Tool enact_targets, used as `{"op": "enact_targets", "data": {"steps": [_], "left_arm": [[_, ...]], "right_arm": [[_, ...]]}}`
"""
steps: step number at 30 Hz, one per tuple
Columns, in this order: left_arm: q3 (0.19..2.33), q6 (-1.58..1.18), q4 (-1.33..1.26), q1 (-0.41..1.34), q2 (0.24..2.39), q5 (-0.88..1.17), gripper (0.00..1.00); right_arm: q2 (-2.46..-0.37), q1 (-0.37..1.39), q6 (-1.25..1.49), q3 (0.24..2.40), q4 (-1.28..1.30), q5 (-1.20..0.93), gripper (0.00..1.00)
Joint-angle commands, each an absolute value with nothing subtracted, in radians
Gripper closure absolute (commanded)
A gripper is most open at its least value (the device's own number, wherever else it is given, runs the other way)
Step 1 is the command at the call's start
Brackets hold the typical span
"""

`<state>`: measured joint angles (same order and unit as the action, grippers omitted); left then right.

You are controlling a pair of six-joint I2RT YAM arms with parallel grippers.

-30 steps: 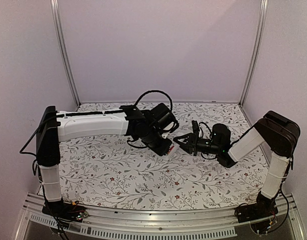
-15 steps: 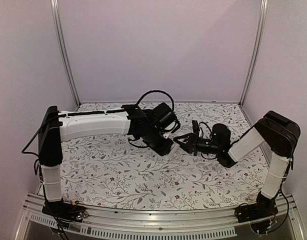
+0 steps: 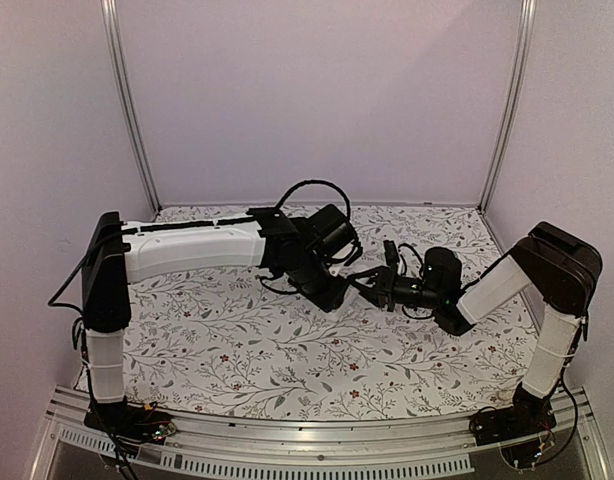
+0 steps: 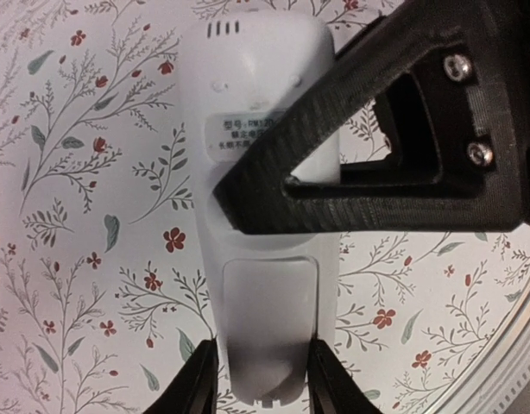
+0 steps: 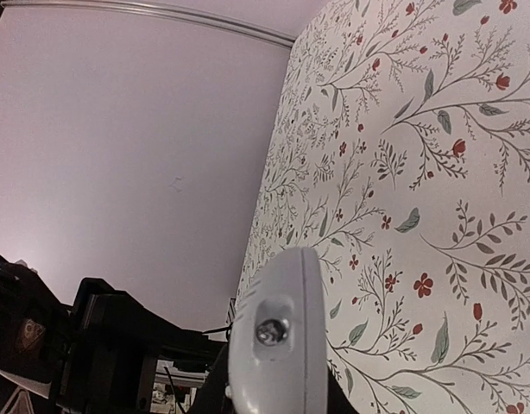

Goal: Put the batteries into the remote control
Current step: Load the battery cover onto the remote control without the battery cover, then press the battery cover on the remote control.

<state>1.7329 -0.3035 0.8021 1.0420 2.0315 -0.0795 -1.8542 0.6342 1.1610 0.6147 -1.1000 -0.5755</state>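
My left gripper (image 3: 336, 293) has edged toward 3 o'clock, fingers (image 4: 198, 384) flanking the remote control (image 4: 265, 302), grip unclear. My right gripper (image 3: 365, 288) stays clamped on it.

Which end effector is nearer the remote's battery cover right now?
Left. The left end effector straddles the remote beside the battery cover; the right end effector clamps farther up, across the label.

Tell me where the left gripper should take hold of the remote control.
On the remote control, pinch the narrow tail end across its two long edges, beside the battery cover, approaching lengthwise from that end. The right gripper clamps the middle, and the tail's sides are free.
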Motion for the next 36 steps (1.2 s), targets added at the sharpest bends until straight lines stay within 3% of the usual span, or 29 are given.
{"op": "enact_targets", "data": {"steps": [1, 10, 20, 26, 29, 36], "left_arm": [[1.746, -0.304, 0.815, 1.037, 2.061, -0.084, 0.6], [1.741, -0.295, 0.821, 1.034, 2.048, -0.104, 0.47], [1.675, -0.255, 0.705, 1.042, 1.941, -0.063, 0.2], [1.617, -0.233, 0.632, 1.043, 1.849, -0.048, 0.13], [1.576, -0.211, 0.603, 1.042, 1.789, -0.068, 0.01], [1.34, -0.057, 0.434, 1.039, 1.559, -0.123, 0.0]], "right_arm": [[-1.81, 0.65, 1.169, 0.615, -1.165, -0.597, 0.99], [-1.823, 0.65, 1.187, 0.617, -1.187, -0.601, 0.99], [-1.839, 0.647, 1.198, 0.617, -1.192, -0.601, 0.99], [-1.844, 0.643, 1.201, 0.619, -1.192, -0.608, 0.99], [-1.848, 0.641, 1.211, 0.621, -1.196, -0.618, 0.99], [-1.852, 0.64, 1.228, 0.644, -1.201, -0.686, 1.0]]}}
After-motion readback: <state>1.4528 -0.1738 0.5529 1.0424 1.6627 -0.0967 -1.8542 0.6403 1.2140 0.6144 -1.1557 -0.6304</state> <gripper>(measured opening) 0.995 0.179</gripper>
